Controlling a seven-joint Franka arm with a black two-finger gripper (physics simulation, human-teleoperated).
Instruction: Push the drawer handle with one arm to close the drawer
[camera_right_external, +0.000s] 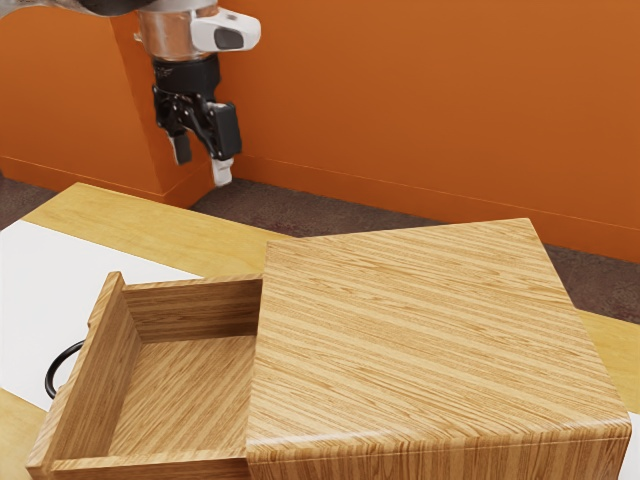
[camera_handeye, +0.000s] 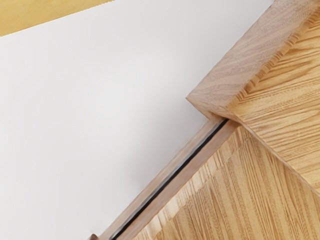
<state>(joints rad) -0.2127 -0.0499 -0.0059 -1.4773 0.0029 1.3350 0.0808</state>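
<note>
My hand (camera_right_external: 202, 165) is released, its two fingers apart with nothing between them, and it hangs above the table (camera_right_external: 150, 225), touching nothing. Lower than my hand is the wooden drawer (camera_right_external: 195, 312), pulled out and standing open; its black curved handle (camera_right_external: 50, 376) is on the drawer's front, well apart from my hand and below its level. The striped wooden cabinet (camera_right_external: 430, 340) sits beyond the open drawer, also lower than my hand. The table is yellow wood with visible grain, and a flat white area (camera_handeye: 90, 110) spreads across it beneath my hand, running alongside the drawer. In the wrist view a thin dark strip (camera_handeye: 172, 178) runs along the drawer's side to the cabinet's corner. Past the table's edge, the floor (camera_right_external: 270, 205) is dark and mottled. Behind my hand rises a plain orange wall (camera_right_external: 400, 110), with a corner jutting out and a low baseboard (camera_right_external: 400, 210) in the same orange.
</note>
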